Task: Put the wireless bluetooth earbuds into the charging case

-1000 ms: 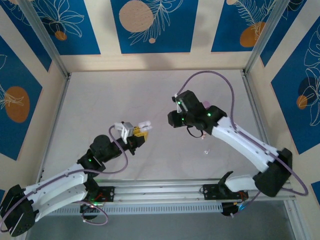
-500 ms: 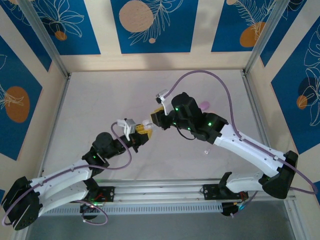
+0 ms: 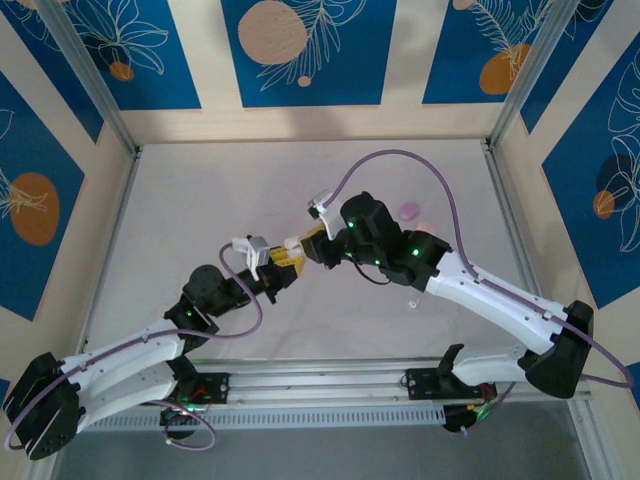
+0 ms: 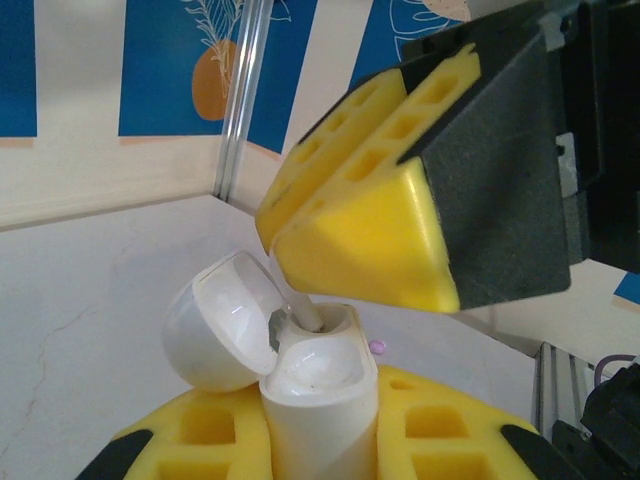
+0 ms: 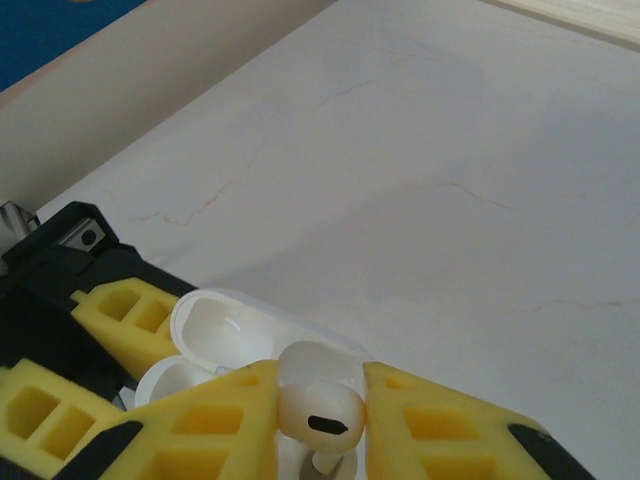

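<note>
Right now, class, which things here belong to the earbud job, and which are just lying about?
In the job:
white earbud in the right pincer
open charging case in the left pincer

Lying about:
pink rounded object on the table
tiny pale item, too small to identify

We see a robot test cell. Bare aluminium posts [image 3: 103, 100] and blue leaf-print panels [image 3: 340, 70] wall in our table [image 3: 220, 190].

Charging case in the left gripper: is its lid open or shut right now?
Open. In the left wrist view the lid stands tipped back to the left of the charging case, leaving its socket bare.
</note>
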